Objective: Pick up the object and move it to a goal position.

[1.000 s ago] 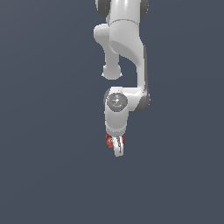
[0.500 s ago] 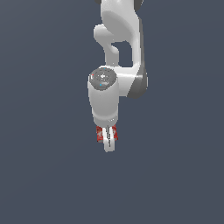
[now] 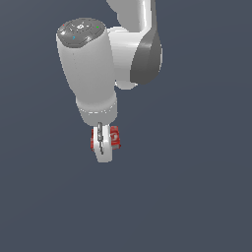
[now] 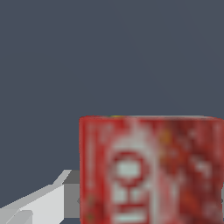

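Observation:
The small red box with a white logo sits between my gripper's white fingers, and the gripper is shut on it. The box sticks out on both sides of the near finger in the exterior view. The arm hangs down from above and the box is held in the air over the plain dark grey ground. In the wrist view the red box fills the near part of the picture, with one pale finger beside it.
The arm has swung toward the exterior view's left and closer to that camera, carrying the red box with it. The grip on the box has not changed.

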You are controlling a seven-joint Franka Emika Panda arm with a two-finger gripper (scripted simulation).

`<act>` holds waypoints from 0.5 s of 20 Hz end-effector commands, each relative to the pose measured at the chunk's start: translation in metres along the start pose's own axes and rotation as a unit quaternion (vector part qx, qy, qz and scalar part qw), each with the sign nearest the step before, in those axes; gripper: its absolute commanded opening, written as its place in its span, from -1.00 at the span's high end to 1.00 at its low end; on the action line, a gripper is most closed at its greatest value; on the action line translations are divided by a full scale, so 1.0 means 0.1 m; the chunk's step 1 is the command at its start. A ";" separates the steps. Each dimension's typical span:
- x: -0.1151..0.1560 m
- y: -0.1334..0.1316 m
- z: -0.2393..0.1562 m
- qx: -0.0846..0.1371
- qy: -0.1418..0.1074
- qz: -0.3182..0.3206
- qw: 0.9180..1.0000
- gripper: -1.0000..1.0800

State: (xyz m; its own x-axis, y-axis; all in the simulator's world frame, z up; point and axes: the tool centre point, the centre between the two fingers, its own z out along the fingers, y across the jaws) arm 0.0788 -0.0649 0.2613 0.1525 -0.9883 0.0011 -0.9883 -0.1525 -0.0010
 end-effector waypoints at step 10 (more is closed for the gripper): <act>0.33 -0.11 -0.81 -0.001 0.000 -0.001 1.000 1.00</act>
State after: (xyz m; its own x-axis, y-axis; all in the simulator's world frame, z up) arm 0.0935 -0.0932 0.3351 0.1537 -0.9881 0.0013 -0.9881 -0.1537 -0.0011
